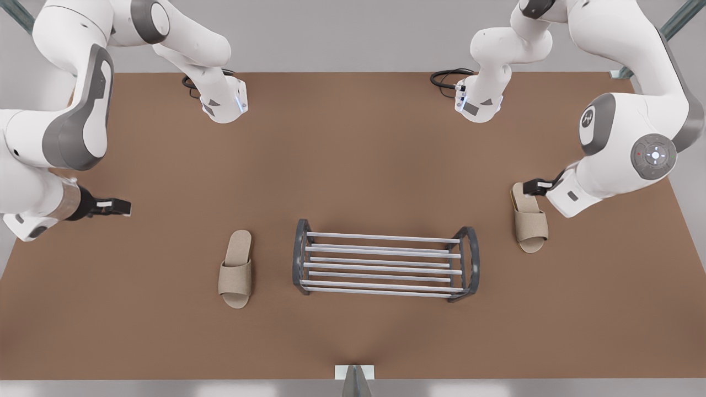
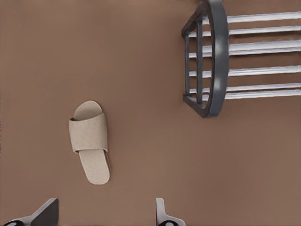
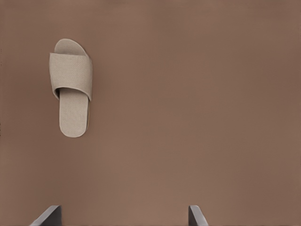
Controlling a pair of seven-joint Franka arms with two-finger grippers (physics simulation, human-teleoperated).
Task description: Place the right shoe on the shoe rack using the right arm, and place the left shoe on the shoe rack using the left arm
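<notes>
1. Resting flat on the brown tabletop (image 1: 353,165), both beige woven slide slippers lie off the low rack of dark grey arched ends and silver rods (image 1: 384,266), 1 on each side of it.
2. The left shoe (image 1: 530,219) lies at the front view's right, apart from the rack's end, with its heel toward the left arm's black two-finger gripper (image 1: 528,187).
3. That gripper hangs by the heel, fingers (image 2: 162,214) spread wide and holding nothing. It does not touch the heel.
4. The right shoe (image 1: 236,269) lies just beside the rack's other end, well apart from the right arm's black two-finger gripper (image 1: 122,207), which waits at the front view's left with fingers (image 3: 51,215) also spread wide.
5. Each shoe's long axis runs square to the line between its arm's fingers, so closing would likely pinch across the width. The left arm is nearer its shoe, while the right must first travel toward the rack.
</notes>
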